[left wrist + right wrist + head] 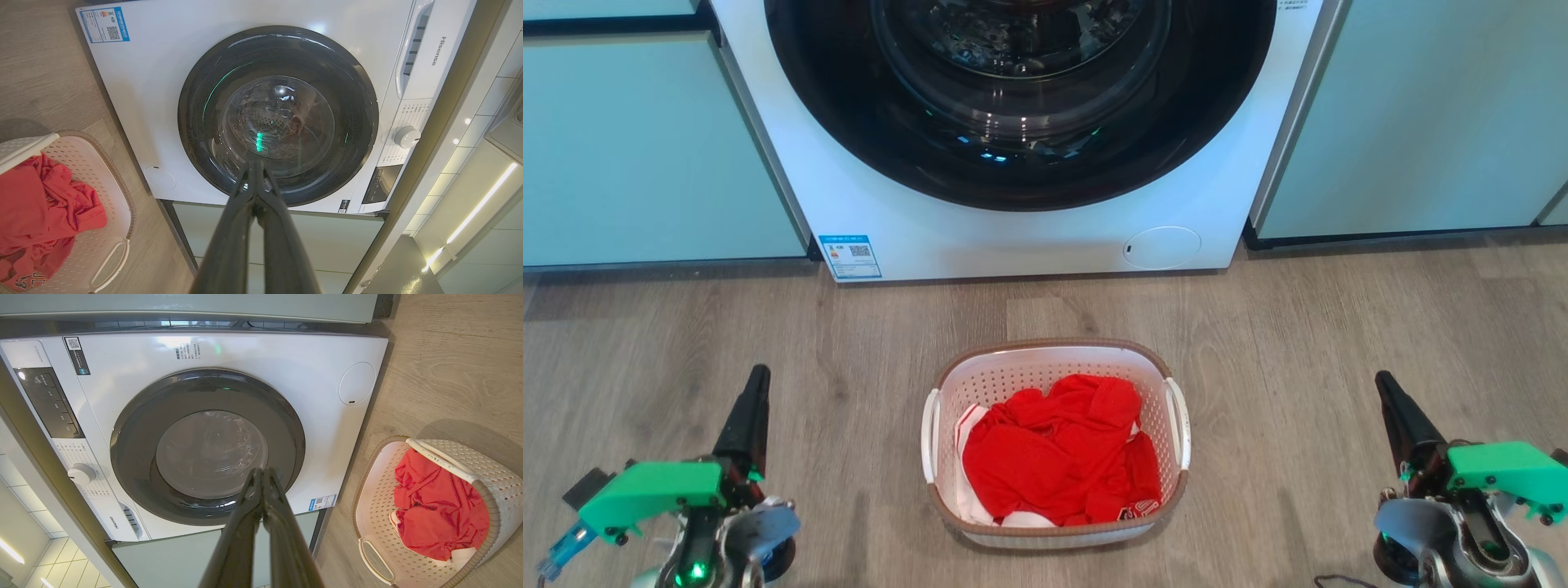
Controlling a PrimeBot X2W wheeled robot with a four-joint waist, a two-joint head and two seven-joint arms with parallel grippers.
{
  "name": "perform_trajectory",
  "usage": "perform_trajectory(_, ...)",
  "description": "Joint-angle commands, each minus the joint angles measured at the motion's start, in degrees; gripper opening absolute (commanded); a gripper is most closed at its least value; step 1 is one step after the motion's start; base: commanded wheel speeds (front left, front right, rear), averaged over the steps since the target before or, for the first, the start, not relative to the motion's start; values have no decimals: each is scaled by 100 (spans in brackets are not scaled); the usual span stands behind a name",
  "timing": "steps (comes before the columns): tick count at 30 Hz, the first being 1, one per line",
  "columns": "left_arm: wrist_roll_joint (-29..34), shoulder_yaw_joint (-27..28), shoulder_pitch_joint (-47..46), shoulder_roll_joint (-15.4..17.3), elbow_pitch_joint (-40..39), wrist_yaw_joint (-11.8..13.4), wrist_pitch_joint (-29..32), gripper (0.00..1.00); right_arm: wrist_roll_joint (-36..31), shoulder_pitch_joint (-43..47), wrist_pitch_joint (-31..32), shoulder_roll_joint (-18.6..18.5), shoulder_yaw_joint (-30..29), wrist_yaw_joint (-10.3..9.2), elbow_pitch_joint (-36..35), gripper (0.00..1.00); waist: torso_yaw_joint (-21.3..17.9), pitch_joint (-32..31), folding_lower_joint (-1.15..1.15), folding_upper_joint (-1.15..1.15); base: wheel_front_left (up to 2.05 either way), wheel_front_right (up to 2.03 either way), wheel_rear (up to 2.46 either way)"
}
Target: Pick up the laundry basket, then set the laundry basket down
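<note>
Laundry basket holds red clothes; left wrist view shows washer dial.

We see a floor of grey-brown wood-look planks, their grain running up and down in the head view. The laundry basket stands upright on it near the middle, its brown rim uppermost and its white handles at the left and right sides. A strip of bare planks lies between the basket and the white washing machine, which stands on the floor behind it. On either side of the machine we see a pale green cabinet front reaching down to the planks over a dark plinth. In the right wrist view the basket throws a soft shadow on the boards beside it.
</note>
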Motion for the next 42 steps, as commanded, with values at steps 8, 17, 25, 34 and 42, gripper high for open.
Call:
perform_trajectory(8,54,214,-316,26,-168,-39,47,0,-63,-272,48,-41,94,13,-177,0,0,0,0,0,0,0,0)
perform_trajectory(17,54,214,-316,26,-168,-39,47,0,-63,-272,48,-41,94,13,-177,0,0,0,0,0,0,0,0)
perform_trajectory(25,54,214,-316,26,-168,-39,47,0,-63,-272,48,-41,94,13,-177,0,0,0,0,0,0,0,0)
perform_trajectory(34,54,214,-316,26,-168,-39,47,0,-62,-271,47,-41,95,13,-177,0,0,0,0,0,0,0,0)
perform_trajectory(42,53,213,-316,26,-168,-39,46,0,-61,-271,46,-41,96,13,-177,0,0,0,0,0,0,0,0)
